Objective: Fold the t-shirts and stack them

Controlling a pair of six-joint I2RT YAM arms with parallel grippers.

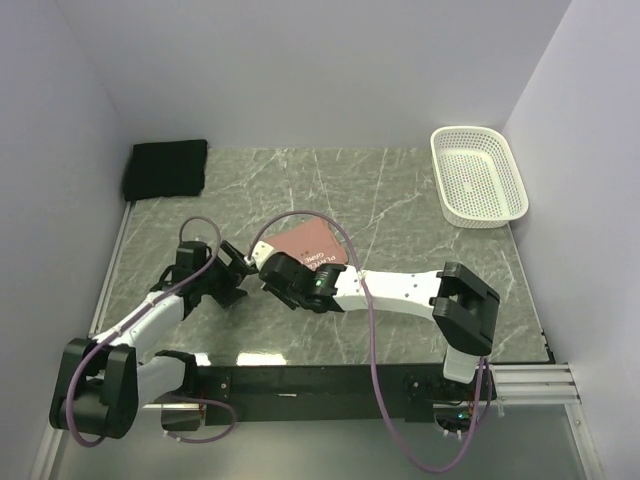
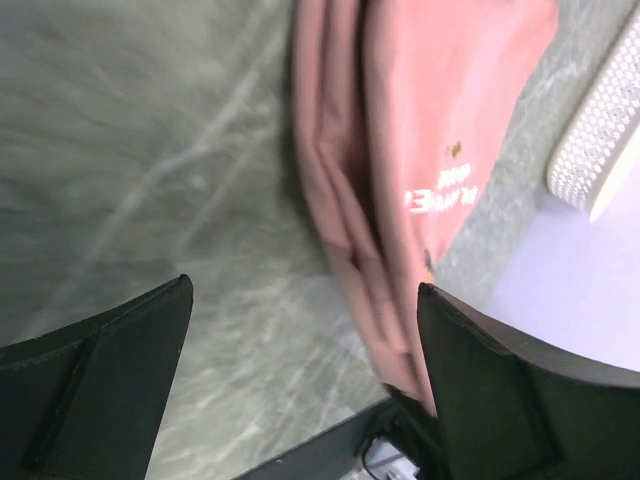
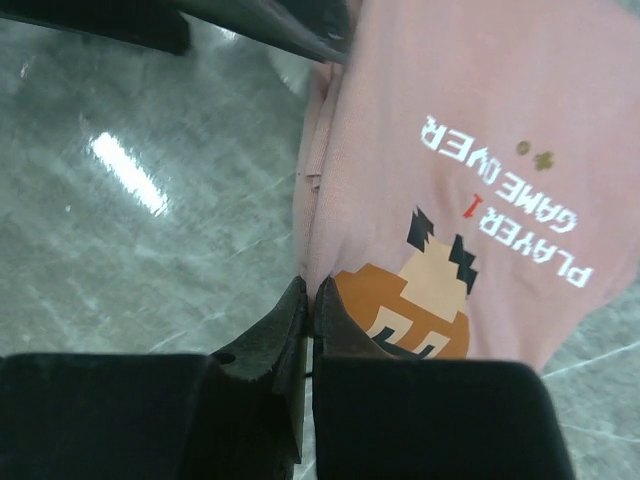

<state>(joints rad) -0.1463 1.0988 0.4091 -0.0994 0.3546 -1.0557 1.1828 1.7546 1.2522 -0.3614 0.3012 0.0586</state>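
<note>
The salmon-pink t-shirt (image 1: 312, 242) lies folded on the marble table, print and white text facing up (image 3: 480, 130). My right gripper (image 3: 310, 292) is shut on the near left corner of its folded edge, with fabric pinched between the tips. Just left of the shirt, my left gripper (image 2: 305, 288) hangs wide open over bare table, its right finger next to the layered edge (image 2: 345, 200), nothing between the fingers. In the top view both grippers (image 1: 236, 266) (image 1: 268, 272) meet at the shirt's left corner. A black folded t-shirt (image 1: 167, 168) rests at the far left corner.
A white mesh basket (image 1: 478, 175) stands at the far right corner and shows at the right edge of the left wrist view (image 2: 600, 140). White walls close in the table on three sides. A purple cable (image 1: 372, 340) loops over the right arm.
</note>
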